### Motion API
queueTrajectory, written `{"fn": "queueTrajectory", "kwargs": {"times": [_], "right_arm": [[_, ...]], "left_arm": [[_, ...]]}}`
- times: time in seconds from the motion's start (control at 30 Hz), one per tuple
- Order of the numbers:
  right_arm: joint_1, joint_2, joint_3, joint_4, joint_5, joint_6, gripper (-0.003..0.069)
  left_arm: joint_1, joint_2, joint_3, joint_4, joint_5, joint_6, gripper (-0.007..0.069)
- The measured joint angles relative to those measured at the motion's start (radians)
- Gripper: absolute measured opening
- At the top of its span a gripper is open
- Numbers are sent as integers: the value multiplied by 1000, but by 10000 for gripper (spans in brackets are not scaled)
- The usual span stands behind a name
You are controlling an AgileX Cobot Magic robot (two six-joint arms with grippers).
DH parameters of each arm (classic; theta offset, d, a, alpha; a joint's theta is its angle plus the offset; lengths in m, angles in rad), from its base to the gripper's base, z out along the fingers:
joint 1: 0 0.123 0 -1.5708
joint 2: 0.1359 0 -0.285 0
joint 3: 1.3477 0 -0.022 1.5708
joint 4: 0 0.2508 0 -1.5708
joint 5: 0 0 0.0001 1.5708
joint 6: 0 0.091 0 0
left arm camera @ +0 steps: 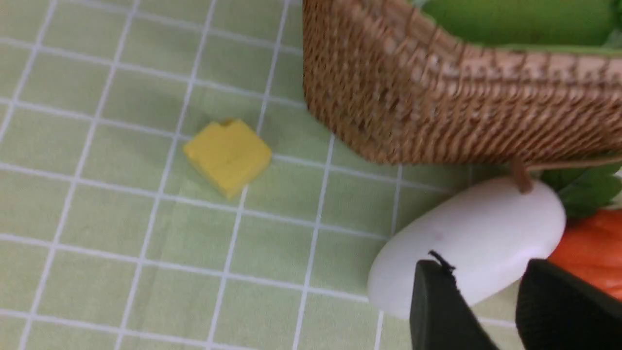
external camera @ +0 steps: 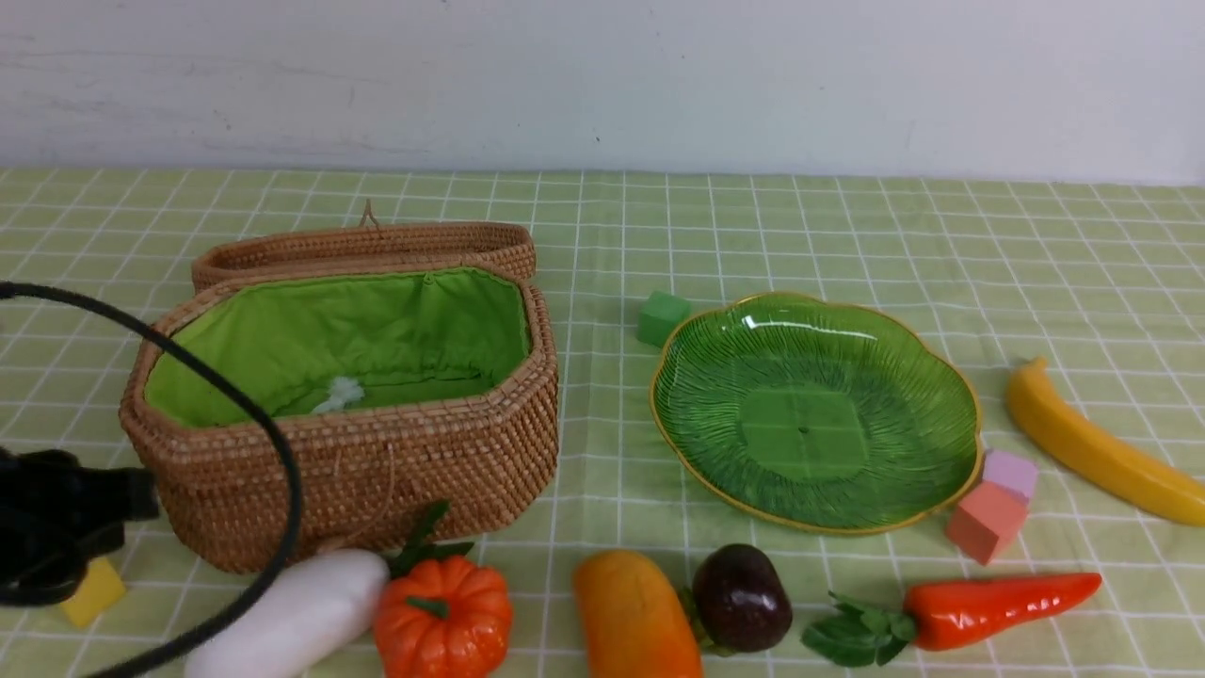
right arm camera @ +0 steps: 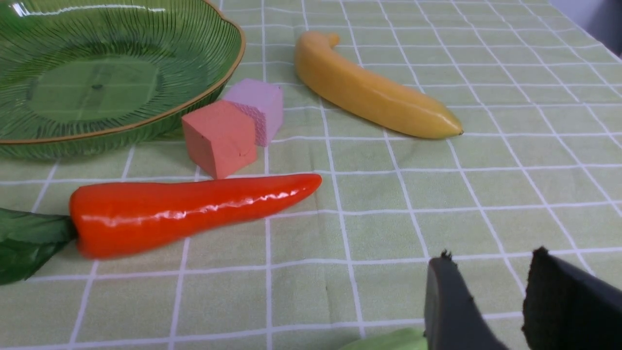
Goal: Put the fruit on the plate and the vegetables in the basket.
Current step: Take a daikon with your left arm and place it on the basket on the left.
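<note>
Left end effector (left arm camera: 486, 274) near white radish (left arm camera: 466, 238), apart

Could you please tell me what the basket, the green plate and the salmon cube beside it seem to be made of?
The basket looks like woven wicker or rattan, matte brown, going by its coiled weave; its green lining wrinkles like cloth. The plate is probably glass: translucent, glossy, ribbed, gold-rimmed. The salmon cube is likely foam, matte without any shine.

Front camera looks across the table (external camera: 602, 235); close wrist cameras share its radish (external camera: 292, 617) and banana (external camera: 1101, 452).
</note>
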Motion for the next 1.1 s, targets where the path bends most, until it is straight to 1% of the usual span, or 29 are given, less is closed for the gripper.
{"fn": "queueTrajectory", "kwargs": {"times": [0.07, 0.13, 0.17, 0.23, 0.3, 0.37, 0.47, 0.57, 0.63, 0.73, 0.83, 1.0, 1.1], "right_arm": [[0, 0, 0, 0, 0, 0, 242], [0, 0, 0, 0, 0, 0, 242], [0, 0, 0, 0, 0, 0, 242], [0, 0, 0, 0, 0, 0, 242], [0, 0, 0, 0, 0, 0, 242], [0, 0, 0, 0, 0, 0, 242], [0, 0, 0, 0, 0, 0, 242], [0, 0, 0, 0, 0, 0, 242], [0, 0, 0, 0, 0, 0, 242], [0, 0, 0, 0, 0, 0, 242], [0, 0, 0, 0, 0, 0, 242], [0, 0, 0, 0, 0, 0, 242], [0, 0, 0, 0, 0, 0, 242]], "left_arm": [[-20, 70, -34, -21, 37, 47, 239], [-49, 123, -69, -30, 69, 133, 242], [-78, 158, -89, -31, 88, 201, 251], [-140, 214, -127, -19, 103, 314, 277], [-185, 256, -151, 5, 99, 389, 316], [-231, 291, -164, 35, 89, 425, 370], [-288, 352, -170, 112, 84, 450, 486], [-300, 382, -170, 161, 85, 467, 591], [-292, 391, -170, 192, 72, 504, 652], [-268, 391, -170, 194, 41, 564, 666], [-246, 391, -165, 160, 12, 620, 655], [-245, 391, -133, 56, -17, 712, 597], [-245, 391, -96, 28, -49, 738, 570]]}}
